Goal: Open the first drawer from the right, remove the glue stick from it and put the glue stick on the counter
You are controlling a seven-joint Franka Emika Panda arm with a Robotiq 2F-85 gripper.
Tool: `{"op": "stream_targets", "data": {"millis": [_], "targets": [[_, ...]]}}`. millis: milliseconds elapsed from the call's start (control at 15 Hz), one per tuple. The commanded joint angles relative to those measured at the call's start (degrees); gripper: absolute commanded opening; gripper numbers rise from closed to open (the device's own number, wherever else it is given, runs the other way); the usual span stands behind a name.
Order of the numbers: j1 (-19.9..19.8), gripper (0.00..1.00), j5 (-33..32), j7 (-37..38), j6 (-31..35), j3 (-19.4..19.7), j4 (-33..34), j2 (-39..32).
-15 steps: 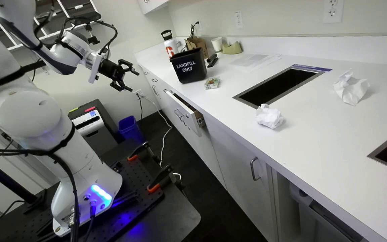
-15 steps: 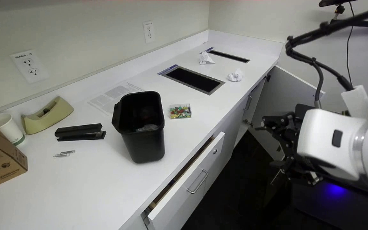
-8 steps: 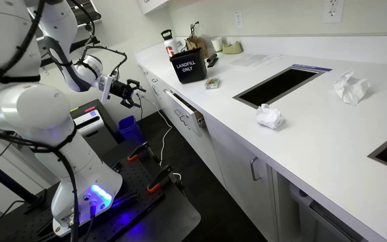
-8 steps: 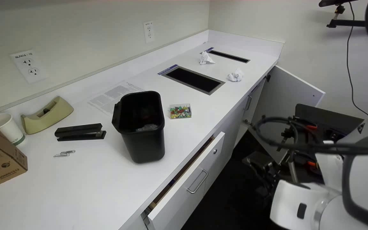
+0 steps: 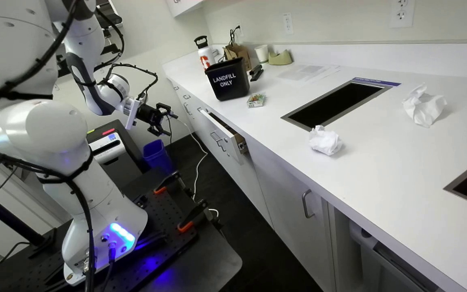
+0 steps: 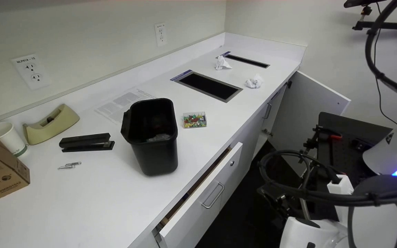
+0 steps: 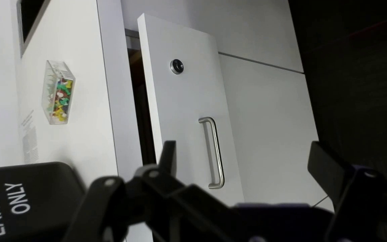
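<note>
In an exterior view my black two-fingered gripper [image 5: 171, 125] hangs at the left, its jaws spread wide with nothing between them. To its right, well apart from it, the shallow white-fronted drawer [image 5: 222, 136] stands partly pulled out under the long smooth white countertop [image 5: 383, 170]. On top, toward the far end, I have a black plastic bin [image 5: 228, 81] lettered LANDFILL ONLY and, just to its right, a small clear box of coloured pushpins [image 5: 256, 100]. A crumpled white paper ball [image 5: 325, 140] lies near a dark rectangular cutout [image 5: 335, 104].

In an exterior view a black stapler [image 6: 86, 142] lies left of the bin, with silver wire paper clips [image 6: 69, 165] nearer. My gripper shows low at the right against the dark floor [image 6: 243, 206], too dim there for me to read its jaws. Light tan wood shows at the drawer's near end.

In the wrist view the jaws stand far apart at either side, and the drawer's silver bar handle [image 7: 218, 151] appears beyond them, in the gap. I cannot tell where the glue stick is; the narrow opening shows me mostly a dark strip of the drawer's inside.
</note>
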State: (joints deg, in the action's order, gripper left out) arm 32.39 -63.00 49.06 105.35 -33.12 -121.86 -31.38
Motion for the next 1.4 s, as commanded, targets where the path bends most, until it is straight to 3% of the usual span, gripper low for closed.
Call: {"op": "stream_targets", "data": {"millis": [0, 267, 533, 867, 933, 1333], "targets": [[3.35, 1.00, 0.51, 0.47, -0.31, 3.05, 0.44, -0.07], [12.31, 1.00, -8.27, 11.01, -5.24, 9.85, 1.88, -5.94], [18.90, 1.00, -15.80, 26.79, -8.37, 14.60, 5.51, -15.41], [20.97, 1.00, -15.80, 40.87, -14.72, 17.87, 14.12, -25.67], [19.49, 1.00, -17.00, 38.21, -12.22, 16.04, 9.58, -22.64], [20.90, 1.00, -17.43, 39.04, -16.26, 18.30, 15.99, -28.01]]}}
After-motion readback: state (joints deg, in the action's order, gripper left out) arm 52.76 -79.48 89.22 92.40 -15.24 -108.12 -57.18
